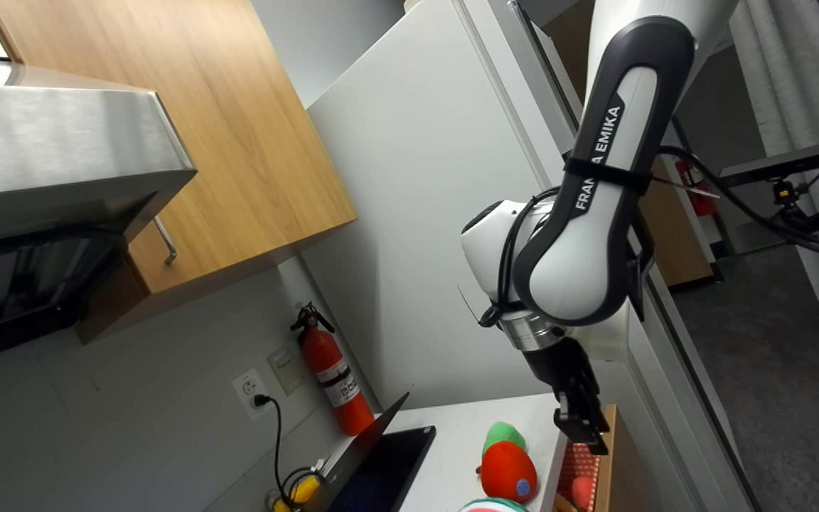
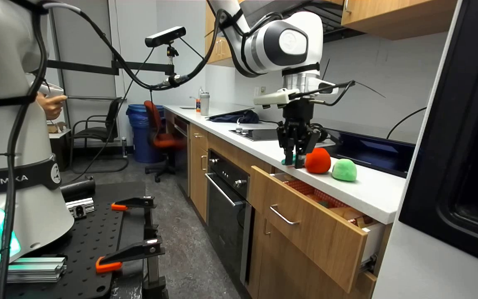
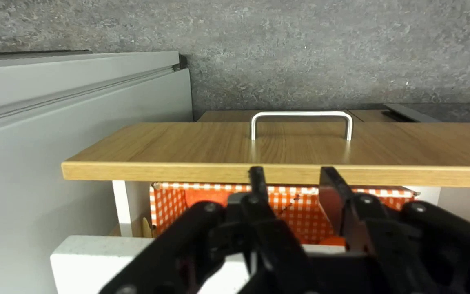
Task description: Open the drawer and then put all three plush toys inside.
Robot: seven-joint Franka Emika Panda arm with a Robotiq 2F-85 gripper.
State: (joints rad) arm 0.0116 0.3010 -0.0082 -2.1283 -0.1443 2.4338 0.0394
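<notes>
Black two-fingered gripper (image 3: 292,174), fingers (image 3: 333,183) apart and empty, hangs over part-open light-brown wooden drawer (image 2: 313,232), perhaps to tug it wider

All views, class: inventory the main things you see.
Drawer: 1, light brown, open, below counter
Counter: 1, white, above drawer
Red toy: 1, red, on counter
Green toy: 1, green, beside red toy
Possible third toy: 1, red-white-green, on counter
Oven: 1, black, below counter
Fire extinguisher: 1, red, near outlet
Bin: 1, blue, in background
Hand: 1, skin-toned, background
Gripper: 1, black, open, above drawer
Arm: 1, white and black, above gripper
</notes>
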